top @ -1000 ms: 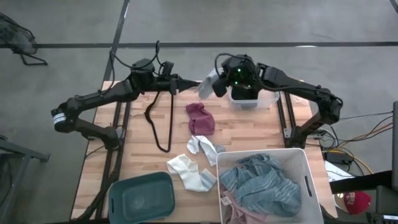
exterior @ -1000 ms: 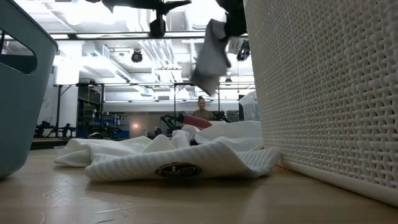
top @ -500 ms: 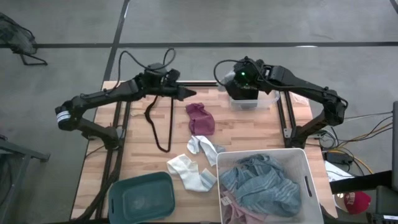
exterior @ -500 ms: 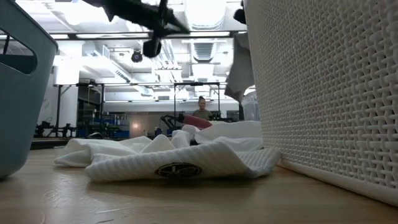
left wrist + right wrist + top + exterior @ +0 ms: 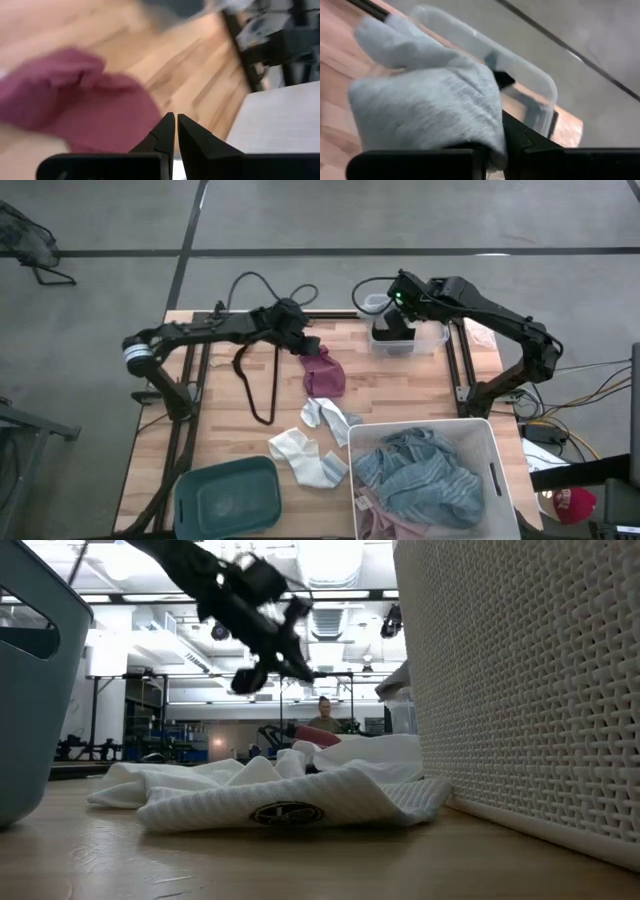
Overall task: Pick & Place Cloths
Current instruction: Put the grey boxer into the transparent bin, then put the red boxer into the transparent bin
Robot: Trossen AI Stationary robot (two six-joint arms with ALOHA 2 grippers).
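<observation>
Cloths lay at several stages of sorting: nearest the front edge, a white basket (image 5: 490, 442) was heaped with a blue-striped piece (image 5: 420, 472), with a green bin (image 5: 228, 496) beside it holding nothing I could see. Just beyond, white socks (image 5: 308, 458) lay crumpled on the wooden table (image 5: 400, 385); one bore a dark oval emblem (image 5: 285, 813), its lettering too small to read. Farther back, the left gripper (image 5: 174, 131) hung just above the maroon cloth (image 5: 323, 370) with its fingers pressed nearly together, empty, probably poised for the next pick. At the far edge, the right gripper (image 5: 398, 315) was over the clear plastic tub (image 5: 432, 338), clamped on a grey cloth (image 5: 427, 107), apparently about to drop it in. A black cable (image 5: 258, 380) looped across the table. A person sat in the room behind.
</observation>
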